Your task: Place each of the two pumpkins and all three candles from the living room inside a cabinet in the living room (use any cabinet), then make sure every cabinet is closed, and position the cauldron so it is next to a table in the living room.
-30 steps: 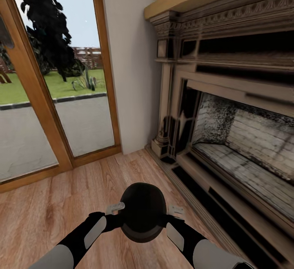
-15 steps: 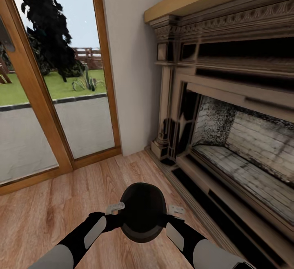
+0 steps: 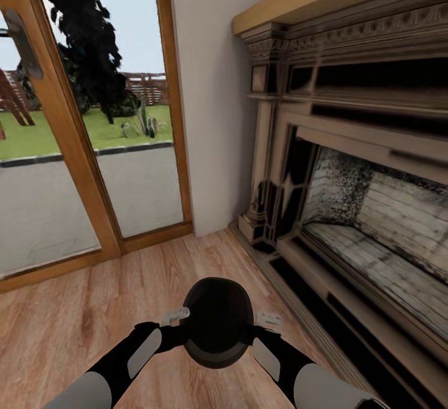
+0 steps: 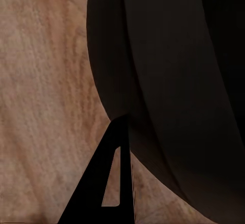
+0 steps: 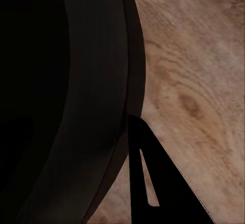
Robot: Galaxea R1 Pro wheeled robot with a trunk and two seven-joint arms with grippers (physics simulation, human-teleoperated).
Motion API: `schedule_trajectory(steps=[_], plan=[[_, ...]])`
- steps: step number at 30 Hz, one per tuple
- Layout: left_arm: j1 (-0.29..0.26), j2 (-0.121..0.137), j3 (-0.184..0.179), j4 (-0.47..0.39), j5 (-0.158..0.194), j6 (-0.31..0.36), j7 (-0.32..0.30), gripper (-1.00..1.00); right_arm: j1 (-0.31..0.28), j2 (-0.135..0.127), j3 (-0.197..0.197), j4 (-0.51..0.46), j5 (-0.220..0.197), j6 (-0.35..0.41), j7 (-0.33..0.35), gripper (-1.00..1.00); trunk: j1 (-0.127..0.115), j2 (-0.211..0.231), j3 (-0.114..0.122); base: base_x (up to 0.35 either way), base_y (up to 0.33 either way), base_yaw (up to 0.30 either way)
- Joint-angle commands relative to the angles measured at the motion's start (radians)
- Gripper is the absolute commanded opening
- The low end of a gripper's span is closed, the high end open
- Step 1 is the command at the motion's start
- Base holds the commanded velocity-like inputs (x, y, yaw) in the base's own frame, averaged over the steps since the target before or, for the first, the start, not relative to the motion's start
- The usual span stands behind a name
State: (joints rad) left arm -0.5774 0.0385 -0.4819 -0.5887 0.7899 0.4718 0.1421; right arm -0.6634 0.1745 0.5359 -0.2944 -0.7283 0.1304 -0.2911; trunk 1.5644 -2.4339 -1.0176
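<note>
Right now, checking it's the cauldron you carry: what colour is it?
Black all over; the cauldron shows best in the head view.

My head camera sits high above both my forearms, facing forward and down. It takes in the cauldron close below, the wood floor, a glazed door ahead on my left and a fireplace on my right. My left wrist camera looks along its finger, very near the cauldron's wall, floor behind. My right wrist camera does likewise from the opposite side. All three views share cauldron and floor.
</note>
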Motion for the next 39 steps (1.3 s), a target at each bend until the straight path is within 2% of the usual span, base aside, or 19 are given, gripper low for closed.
schedule_trajectory(steps=[1, 29, 39], plan=[[-0.001, 0.001, -0.008, -0.002, 0.049, -0.001, -0.016, -1.00, -0.001, 0.000, 0.016, -0.026, 0.006, -0.015, 0.079, -1.00, 0.000, -0.001, -0.001, 0.000, 0.000, 0.283], [-0.001, 0.001, -0.009, -0.002, 0.048, -0.001, -0.015, -1.00, -0.001, 0.000, 0.016, -0.026, 0.006, -0.014, 0.079, -1.00, 0.000, -0.001, -0.001, -0.001, 0.000, 0.290], [-0.001, -0.001, -0.009, -0.002, 0.048, -0.001, -0.011, -1.00, -0.001, 0.000, 0.016, -0.026, 0.006, -0.014, 0.079, -1.00, 0.000, -0.001, -0.001, -0.167, 0.000, 0.291]])
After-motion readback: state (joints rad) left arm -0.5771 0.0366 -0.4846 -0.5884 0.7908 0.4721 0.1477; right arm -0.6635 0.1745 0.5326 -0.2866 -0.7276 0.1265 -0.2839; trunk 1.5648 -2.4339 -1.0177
